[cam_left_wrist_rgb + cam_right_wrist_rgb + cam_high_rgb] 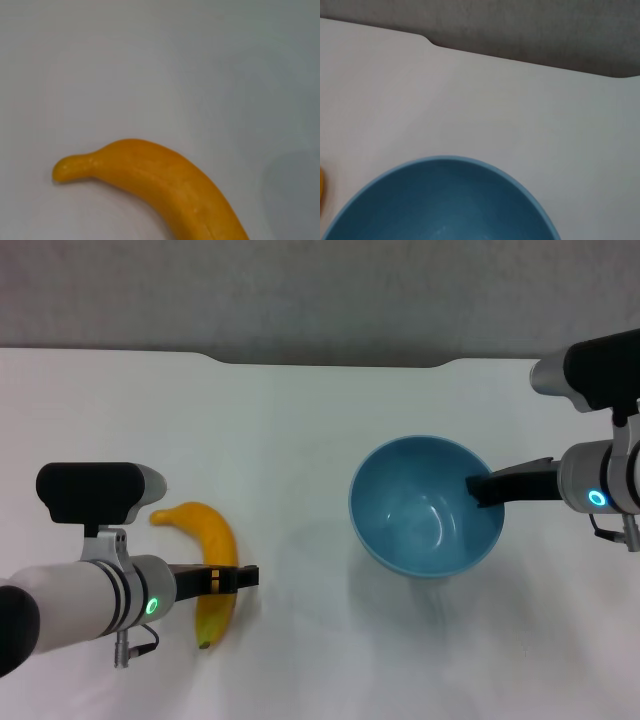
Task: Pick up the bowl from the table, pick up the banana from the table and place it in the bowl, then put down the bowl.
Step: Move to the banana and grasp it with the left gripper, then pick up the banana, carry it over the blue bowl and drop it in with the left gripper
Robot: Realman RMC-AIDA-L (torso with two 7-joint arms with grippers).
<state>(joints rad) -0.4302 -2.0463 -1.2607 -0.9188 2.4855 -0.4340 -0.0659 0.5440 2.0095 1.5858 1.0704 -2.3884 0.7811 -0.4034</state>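
Note:
The light-blue bowl (425, 505) is right of centre held above the white table (300, 440). My right gripper (485, 488) reaches in from the right and is shut on the bowl's right rim, with one finger inside the bowl. A faint shadow lies under the bowl. The bowl's rim fills the near part of the right wrist view (440, 200). The yellow-orange banana (205, 525) lies on the table at the left, stem pointing left. My left gripper (240, 578) sits across the banana's lower half. The left wrist view shows the banana (165, 190) close up on the table.
The table's notched far edge (330, 364) runs along the back, with a grey wall behind it. White tabletop lies between banana and bowl. A sliver of the banana (321, 192) shows at the edge of the right wrist view.

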